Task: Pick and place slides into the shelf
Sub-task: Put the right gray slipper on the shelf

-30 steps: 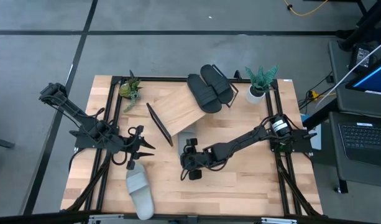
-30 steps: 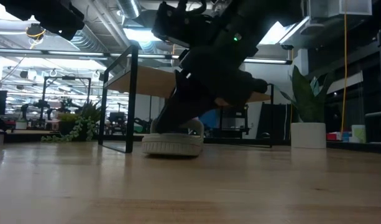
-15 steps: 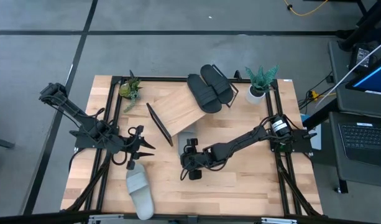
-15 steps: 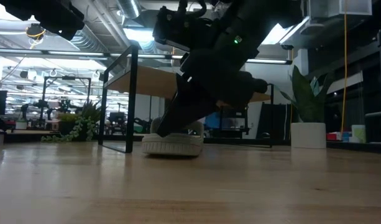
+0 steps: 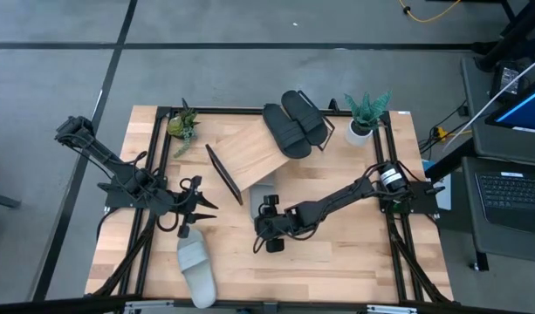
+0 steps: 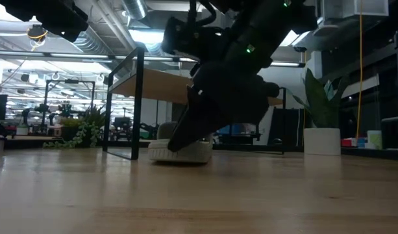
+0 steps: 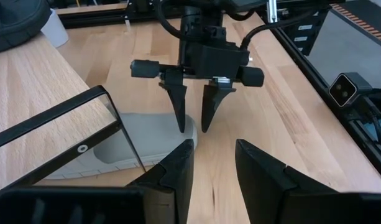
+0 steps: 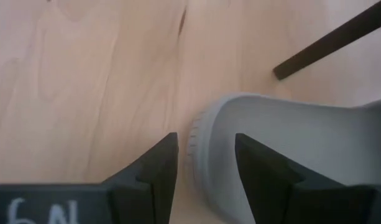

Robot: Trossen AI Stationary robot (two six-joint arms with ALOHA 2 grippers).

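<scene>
The right gripper (image 7: 191, 127), jaws open & empty, is held over a grey slide's (image 7: 109, 152) end by the shelf (image 5: 250, 155); next it prob. must be lowered & shut.

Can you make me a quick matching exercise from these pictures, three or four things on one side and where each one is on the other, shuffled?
Things:
1. Pair of matte black slide sandals
2. Light grey slide sandal near the table's front edge
3. Light grey slide sandal under the tilted light wood shelf board
4. White-potted green plant

Places:
A. Below the right gripper, its fingers open above the sandal's end
B. Back right corner of the table
C. On the shelf's upper end
D. In front of the left gripper

Pairs: 1-C, 2-D, 3-A, 4-B
</scene>
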